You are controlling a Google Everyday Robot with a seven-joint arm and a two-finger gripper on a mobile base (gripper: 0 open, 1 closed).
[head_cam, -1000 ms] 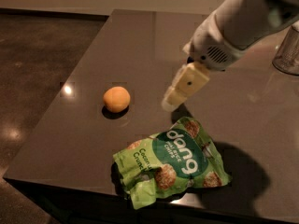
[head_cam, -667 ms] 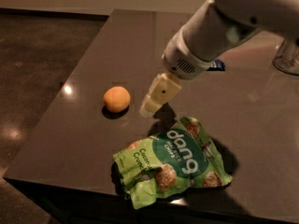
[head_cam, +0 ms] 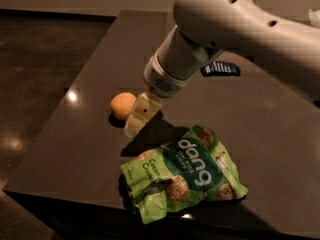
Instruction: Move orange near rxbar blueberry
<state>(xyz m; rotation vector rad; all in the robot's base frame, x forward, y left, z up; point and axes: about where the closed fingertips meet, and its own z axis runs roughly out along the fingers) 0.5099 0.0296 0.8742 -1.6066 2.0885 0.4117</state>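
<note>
The orange (head_cam: 122, 104) is a small round fruit sitting on the dark table (head_cam: 90, 84), left of centre. The rxbar blueberry (head_cam: 220, 68) is a flat dark blue wrapper farther back, partly hidden behind my arm. My gripper (head_cam: 136, 123) hangs from the white arm just to the right of the orange and slightly in front of it, close above the table. It holds nothing that I can see.
A large green "dang" chip bag (head_cam: 182, 171) lies near the table's front edge, right of the gripper. The table's left edge (head_cam: 55, 114) drops off to a dark floor. The white arm (head_cam: 240, 29) spans the upper right.
The arm has swung left and down across the table. The gripper has gone from beside the chip bag's top to right next to the orange. The orange and bag have not moved.
</note>
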